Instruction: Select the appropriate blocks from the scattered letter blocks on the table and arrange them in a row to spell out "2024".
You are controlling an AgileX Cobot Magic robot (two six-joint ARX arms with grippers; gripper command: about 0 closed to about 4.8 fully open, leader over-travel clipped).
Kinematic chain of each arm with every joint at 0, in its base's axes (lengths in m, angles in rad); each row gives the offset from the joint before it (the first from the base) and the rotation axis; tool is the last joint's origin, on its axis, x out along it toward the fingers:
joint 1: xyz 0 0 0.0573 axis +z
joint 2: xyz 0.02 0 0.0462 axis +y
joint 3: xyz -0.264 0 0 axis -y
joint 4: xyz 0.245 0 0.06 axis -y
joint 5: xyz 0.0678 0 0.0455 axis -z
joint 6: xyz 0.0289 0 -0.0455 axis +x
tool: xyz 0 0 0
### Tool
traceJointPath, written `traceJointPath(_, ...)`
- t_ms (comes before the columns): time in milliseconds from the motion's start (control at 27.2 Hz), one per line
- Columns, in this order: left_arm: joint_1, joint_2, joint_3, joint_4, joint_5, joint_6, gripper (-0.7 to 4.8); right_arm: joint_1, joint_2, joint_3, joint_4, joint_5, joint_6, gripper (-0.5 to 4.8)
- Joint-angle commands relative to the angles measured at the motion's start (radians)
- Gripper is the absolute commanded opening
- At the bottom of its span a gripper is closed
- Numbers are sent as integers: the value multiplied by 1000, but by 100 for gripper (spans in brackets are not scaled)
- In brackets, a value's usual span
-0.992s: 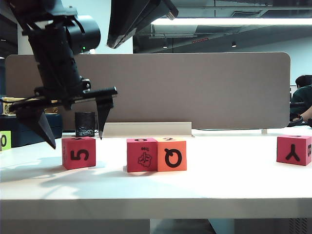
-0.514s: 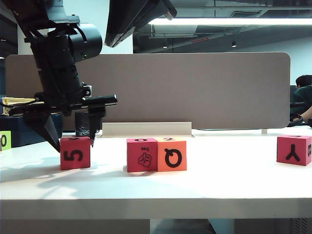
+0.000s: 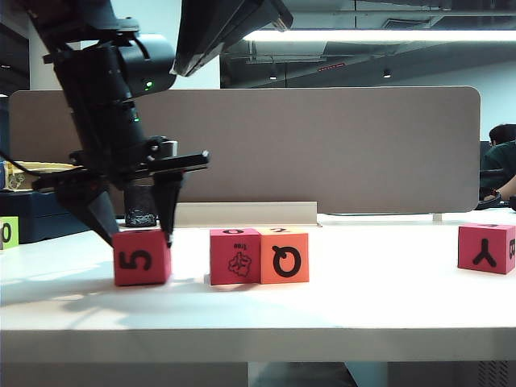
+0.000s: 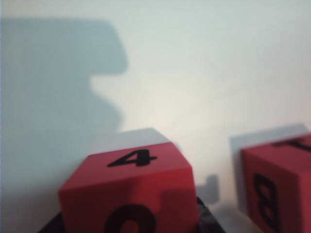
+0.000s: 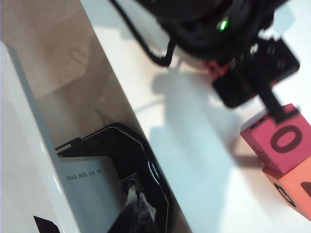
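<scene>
My left gripper (image 3: 137, 234) points down over the pink-red block marked 5 (image 3: 141, 258), with one finger against each side, shut on it. In the left wrist view this block (image 4: 131, 189) fills the space between the dark fingers (image 4: 206, 221) and shows a 4 on another face. A pink-red tree block (image 3: 235, 256) and an orange Q block (image 3: 284, 255) touch side by side mid-table. A pink-red Y block (image 3: 486, 248) sits far right. My right gripper (image 5: 138, 213) is shut and empty, hovering out past the table's front edge.
A lime-green block marked 0 (image 3: 8, 232) sits at the far left edge. A black cup (image 3: 140, 205) and a white rail (image 3: 242, 214) stand against the grey-brown divider (image 3: 322, 145). The white table (image 3: 363, 306) has a thick front edge.
The left gripper came down and closed on the 5 block. It then shifted to the right with the block, toward the tree block. The right arm has not moved.
</scene>
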Motion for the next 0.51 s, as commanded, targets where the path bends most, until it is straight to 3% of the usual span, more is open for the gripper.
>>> traceJointPath(37, -23, -7, 0, -9, 13, 10, 263, 1, -6, 3, 4, -6, -2, -5)
traceJointPath(294, -32, -7, 0, 22, 82, 4, 263, 2, -6, 3, 5, -6, -2, -5)
traceJointPath(514, -36, -7, 0, 38, 82, 4, 268, 2, -6, 3, 5, -7, -2, -5)
